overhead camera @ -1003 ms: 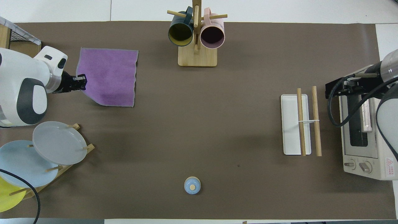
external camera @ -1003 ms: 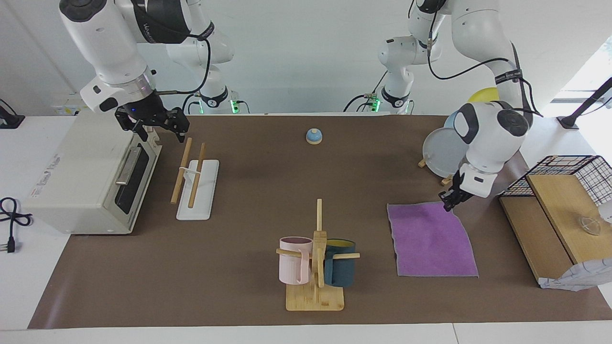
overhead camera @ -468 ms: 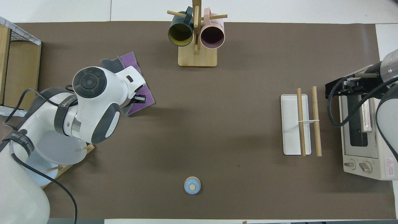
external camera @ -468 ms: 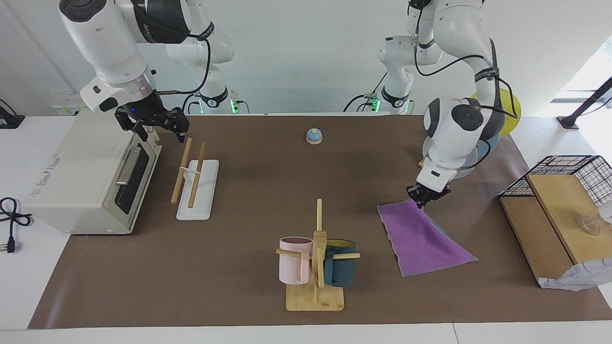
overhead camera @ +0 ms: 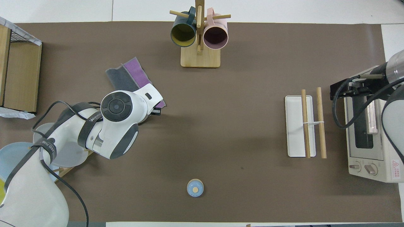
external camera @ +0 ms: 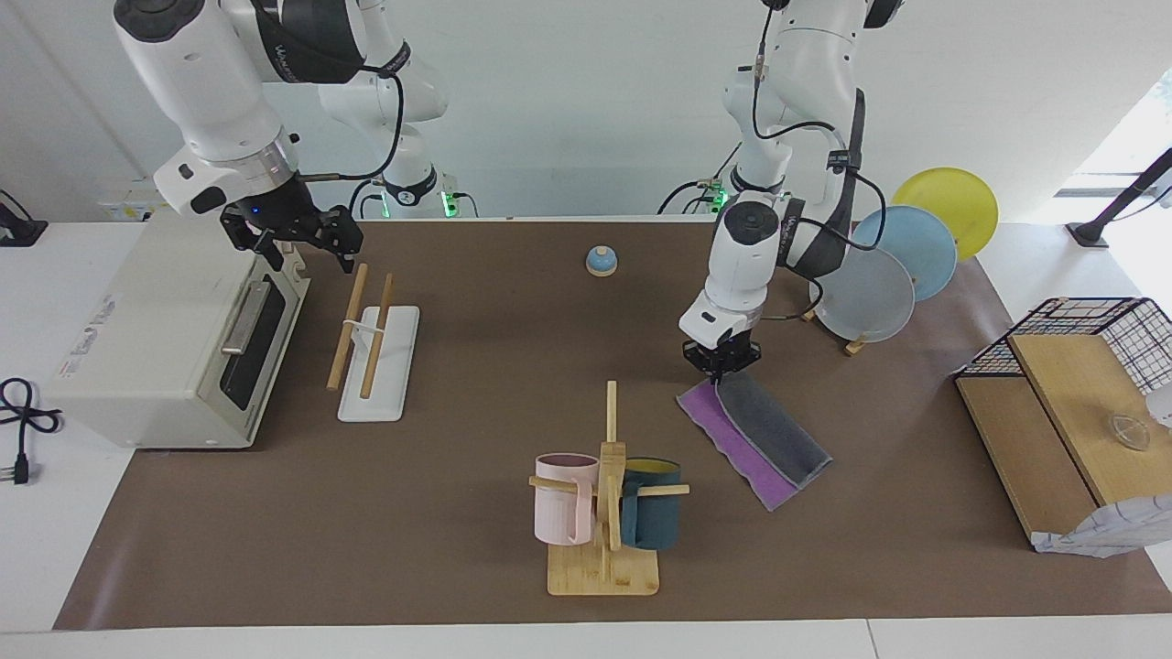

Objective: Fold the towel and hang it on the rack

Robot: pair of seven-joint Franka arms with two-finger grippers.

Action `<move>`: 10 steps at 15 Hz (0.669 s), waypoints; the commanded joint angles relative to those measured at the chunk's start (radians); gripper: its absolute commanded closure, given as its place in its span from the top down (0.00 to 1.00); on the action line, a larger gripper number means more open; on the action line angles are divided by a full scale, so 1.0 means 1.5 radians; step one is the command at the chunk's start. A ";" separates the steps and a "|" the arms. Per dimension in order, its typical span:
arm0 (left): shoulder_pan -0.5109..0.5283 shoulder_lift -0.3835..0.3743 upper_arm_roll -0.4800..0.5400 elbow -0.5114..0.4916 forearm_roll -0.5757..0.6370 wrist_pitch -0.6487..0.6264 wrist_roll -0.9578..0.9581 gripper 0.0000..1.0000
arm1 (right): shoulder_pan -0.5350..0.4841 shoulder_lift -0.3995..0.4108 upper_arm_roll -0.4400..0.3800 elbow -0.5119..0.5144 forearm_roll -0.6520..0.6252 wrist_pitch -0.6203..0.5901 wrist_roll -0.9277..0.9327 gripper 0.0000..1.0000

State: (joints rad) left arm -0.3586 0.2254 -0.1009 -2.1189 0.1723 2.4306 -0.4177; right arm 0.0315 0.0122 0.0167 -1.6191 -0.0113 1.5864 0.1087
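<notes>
Fingertips of my left gripper (external camera: 721, 368) pinch a corner of the folded towel (external camera: 769, 435), open mat (external camera: 476, 366) all round. My right gripper (external camera: 291, 240) waits splayed near the rack (external camera: 377, 366).

— Any writing you can read?
— Hardly. A red warning triangle label on the oven (overhead camera: 395, 165), lower right of the overhead view; its print is illegible.
— And the arms?
— Lettering on a cuff band (overhead camera: 93, 118), unreadable.

1. towel (external camera: 755, 439): soft napped cloth, matt, purple and grey faces.
2. rack (external camera: 371, 343): bare light-wood rods, smooth white base.
3. table cover (external camera: 458, 531): matt brown sheet.
4. toaster oven (external camera: 156, 339): painted metal, satin.
5. mugs (external camera: 560, 508): smooth, matt.
</notes>
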 commanded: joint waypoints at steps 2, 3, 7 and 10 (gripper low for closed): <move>0.016 -0.006 0.008 0.005 0.015 0.006 -0.025 1.00 | -0.011 0.003 0.006 0.008 0.007 -0.014 -0.022 1.00; 0.034 -0.007 0.005 0.010 0.012 -0.007 -0.020 1.00 | -0.012 0.002 0.006 0.007 0.007 -0.016 -0.022 1.00; 0.074 -0.007 0.004 0.012 -0.079 -0.008 0.002 1.00 | -0.012 0.002 0.006 0.007 0.008 -0.016 -0.022 1.00; 0.103 -0.006 0.003 0.010 -0.178 -0.009 0.044 1.00 | -0.012 0.002 0.006 0.006 0.008 -0.016 -0.022 1.00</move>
State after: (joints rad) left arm -0.2284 0.2233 -0.0903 -2.1022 -0.0115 2.4329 -0.3958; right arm 0.0315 0.0122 0.0167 -1.6191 -0.0113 1.5846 0.1087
